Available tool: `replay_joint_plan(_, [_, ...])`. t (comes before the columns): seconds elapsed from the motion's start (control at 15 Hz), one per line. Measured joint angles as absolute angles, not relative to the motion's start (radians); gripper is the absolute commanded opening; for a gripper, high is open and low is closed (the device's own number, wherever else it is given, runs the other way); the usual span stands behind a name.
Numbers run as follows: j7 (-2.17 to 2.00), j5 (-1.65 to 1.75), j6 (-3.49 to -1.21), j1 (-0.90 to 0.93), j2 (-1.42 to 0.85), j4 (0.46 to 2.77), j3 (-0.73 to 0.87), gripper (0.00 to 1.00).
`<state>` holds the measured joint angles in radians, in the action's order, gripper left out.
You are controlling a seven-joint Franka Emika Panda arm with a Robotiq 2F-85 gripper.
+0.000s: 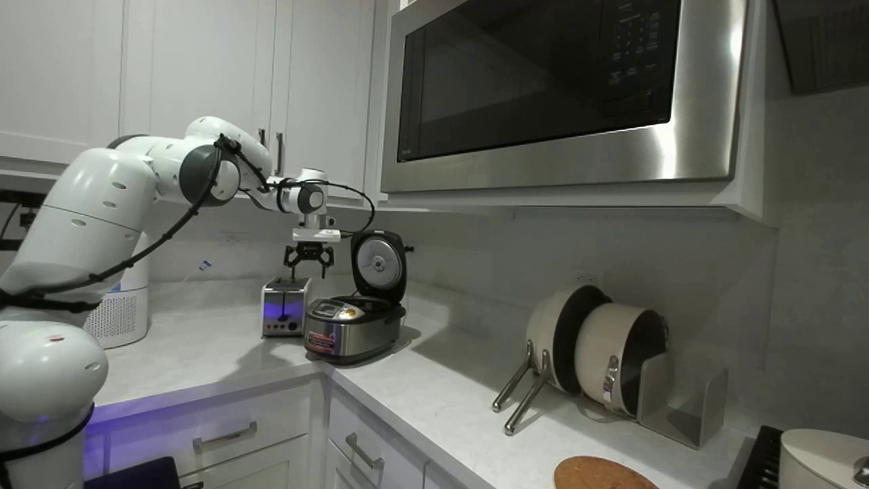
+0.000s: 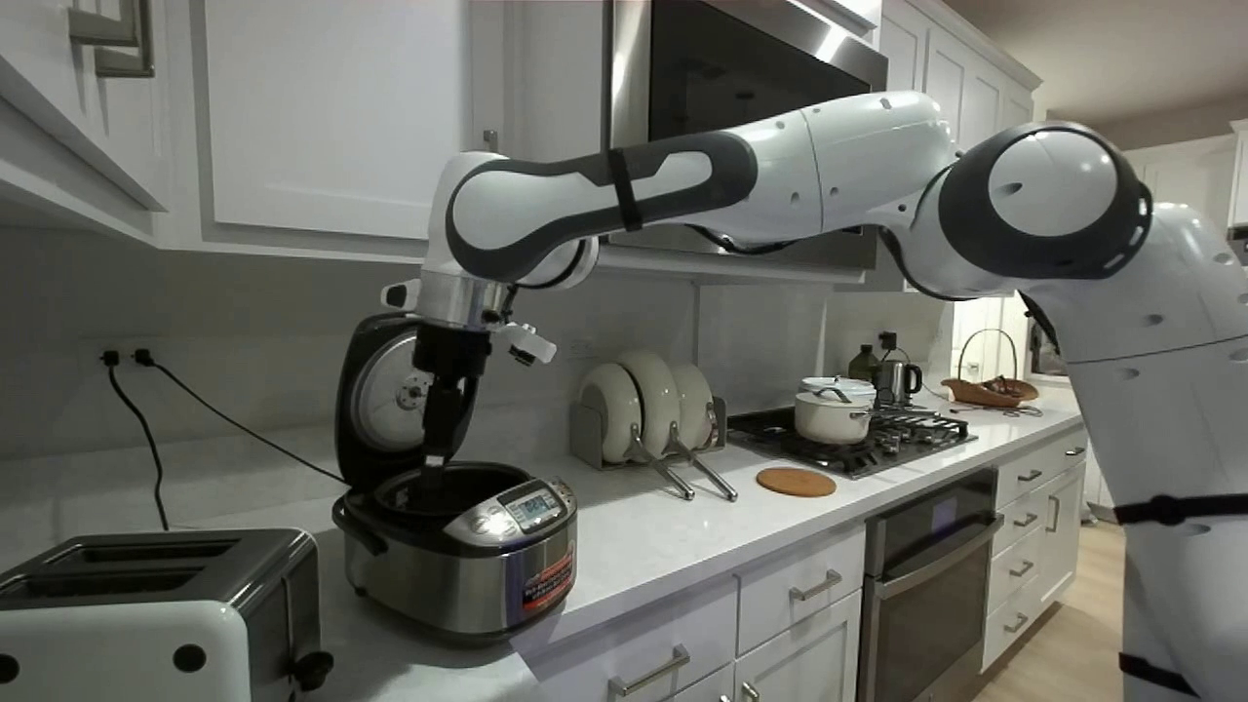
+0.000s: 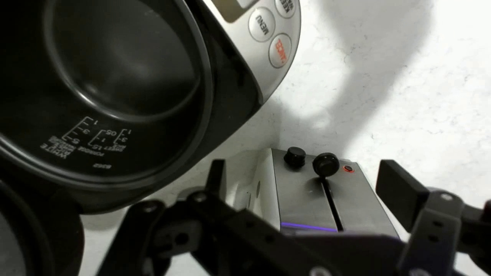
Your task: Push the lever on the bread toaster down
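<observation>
Pincer [image 3: 303,178] spread wide and empty, I see it hiding part of the bread toaster [image 3: 308,199] in the wrist view.

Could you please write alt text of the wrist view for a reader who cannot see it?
An open black gripper frames a bread toaster whose black lever sits at the far end of its guide slot. At left, an open cooker shows its dark inner pot; white countertop fills the upper right.
</observation>
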<state>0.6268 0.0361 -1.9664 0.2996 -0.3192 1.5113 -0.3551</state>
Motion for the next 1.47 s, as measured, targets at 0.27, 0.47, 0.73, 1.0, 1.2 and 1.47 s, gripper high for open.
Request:
replay_joint_plan(0.27, [0.627, -0.060, -1.882, 0.249, -0.246, 1.517, -0.338, 1.00])
replay_joint_plan(0.47, [0.628, -0.134, -1.848, 0.214, -0.184, 1.540, -0.315, 1.00])
replay_joint_plan(0.73, [0.629, -0.138, -1.846, 0.212, -0.180, 1.543, -0.310, 1.00])
replay_joint_plan(1.0, [0.629, -0.138, -1.846, 0.221, -0.189, 1.543, -0.310, 1.00])
replay_joint_plan(1.2, [0.629, -0.138, -1.846, 0.219, -0.189, 1.542, -0.310, 1.00])
replay_joint_plan(1.47, [0.629, -0.138, -1.846, 0.219, -0.189, 1.542, -0.310, 1.00])
